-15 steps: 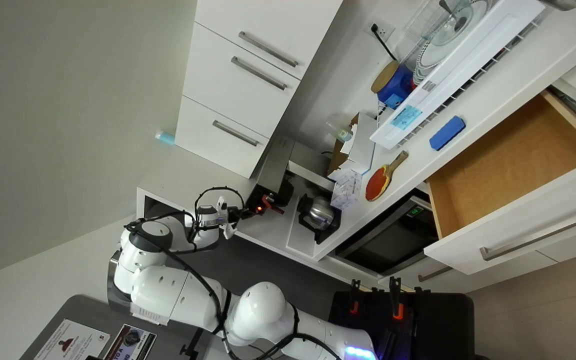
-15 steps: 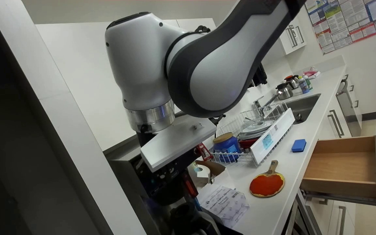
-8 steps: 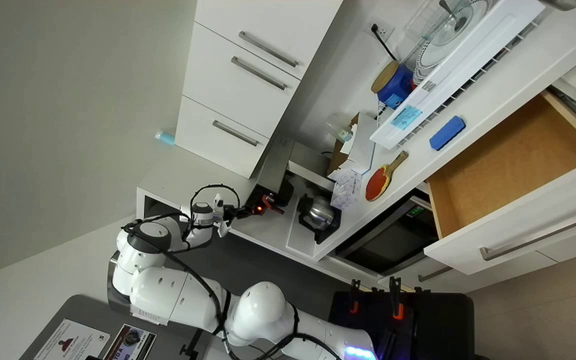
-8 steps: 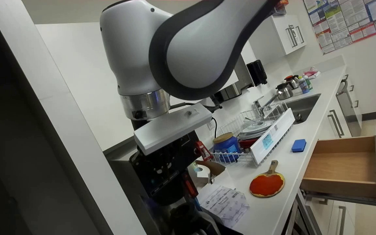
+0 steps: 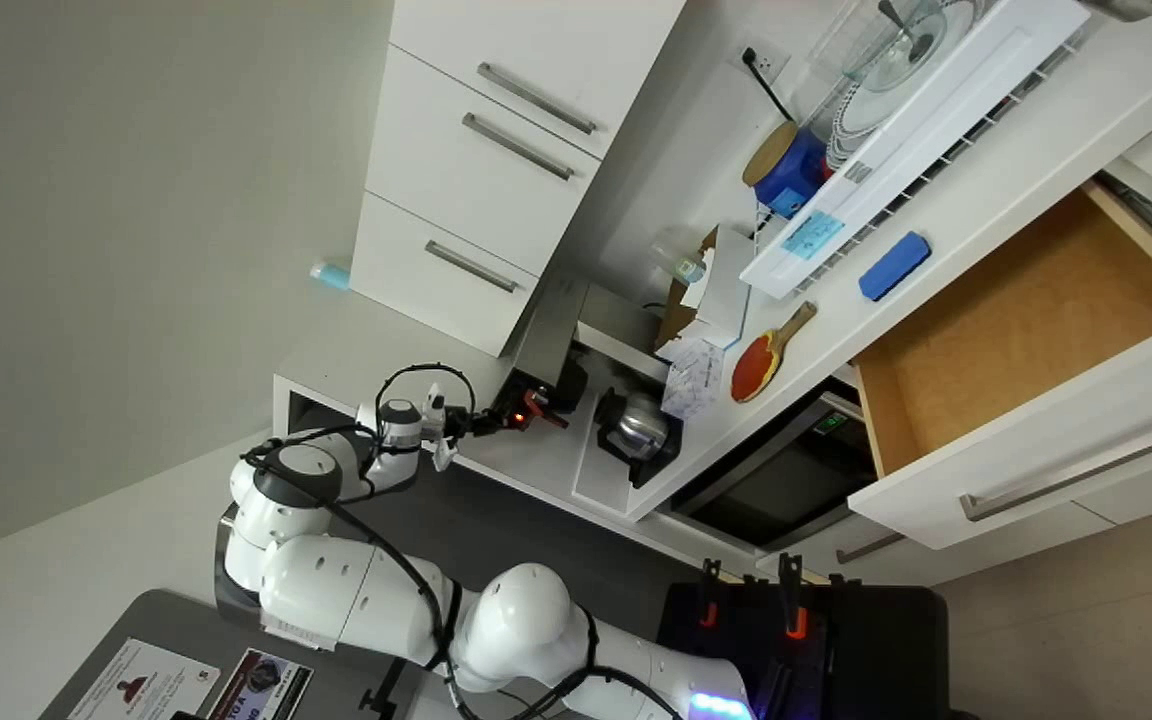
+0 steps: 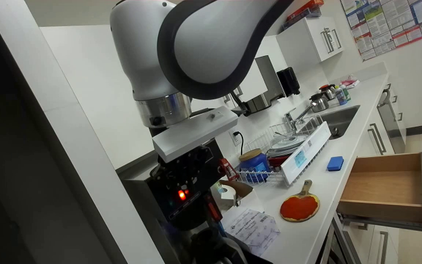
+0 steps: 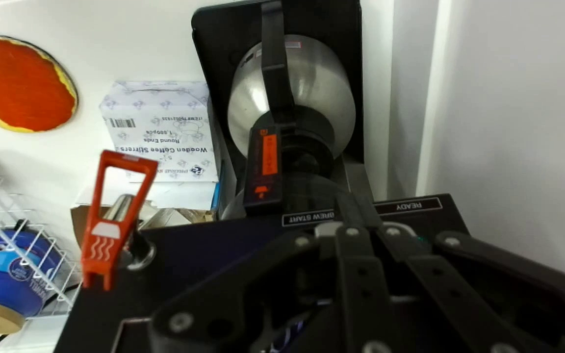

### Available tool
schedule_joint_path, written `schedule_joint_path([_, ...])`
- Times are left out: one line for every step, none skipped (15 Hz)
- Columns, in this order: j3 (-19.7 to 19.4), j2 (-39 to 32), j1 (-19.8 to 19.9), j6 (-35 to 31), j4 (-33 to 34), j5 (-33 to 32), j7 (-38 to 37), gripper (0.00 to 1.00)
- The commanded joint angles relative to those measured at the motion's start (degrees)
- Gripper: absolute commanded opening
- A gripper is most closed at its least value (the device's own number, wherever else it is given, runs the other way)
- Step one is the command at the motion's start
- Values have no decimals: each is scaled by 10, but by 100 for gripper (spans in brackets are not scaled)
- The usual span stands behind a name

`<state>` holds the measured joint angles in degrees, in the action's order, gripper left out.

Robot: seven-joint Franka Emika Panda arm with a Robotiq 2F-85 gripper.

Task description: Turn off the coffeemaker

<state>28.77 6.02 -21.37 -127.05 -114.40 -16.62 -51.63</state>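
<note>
Can see a white counter (image 6: pixel 284 238) bearing the coffeemaker (image 7: pixel 189 260) at one end, with a steel pot (image 7: pixel 314 83) set low before it. Find the gripper (image 7: pixel 363 214) close to the coffeemaker's front, drawn together, holding nothing. See a red light (image 6: pixel 182 194) glowing nearby.

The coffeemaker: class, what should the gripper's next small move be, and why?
Probably line the gripper up with the orange-red light on the coffeemaker and press there: it glows uncovered in both exterior views, suggesting power is on, and the gripper looks shut close by, fit for pushing.
</note>
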Motion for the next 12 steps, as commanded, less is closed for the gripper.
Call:
schedule_joint_path([-10, -10, -3, 5, 13, 17, 29, 0])
schedule_joint_path([-12, -12, -3, 1, 12, 18, 32, 0])
schedule_joint_path([-13, -14, -3, -4, 12, 17, 33, 0])
schedule_joint_path([-14, -16, -3, -8, 12, 17, 34, 0])
schedule_joint_path([-15, -18, -3, -11, 12, 16, 34, 0])
schedule_joint_path([-16, -20, -4, -14, 13, 17, 36, 0])
schedule_joint_path([-16, -22, -4, -16, 14, 16, 38, 0])
schedule_joint_path([-17, -23, -4, -17, 14, 17, 42, 0])
schedule_joint_path([-18, -24, -5, -19, 15, 20, 46, 0])
schedule_joint_path([-18, -25, -5, -20, 16, 22, 49, 0])
schedule_joint_path([-19, -26, -5, -21, 17, 24, 53, 0])
schedule_joint_path([-19, -27, -5, -22, 18, 28, 58, 0])
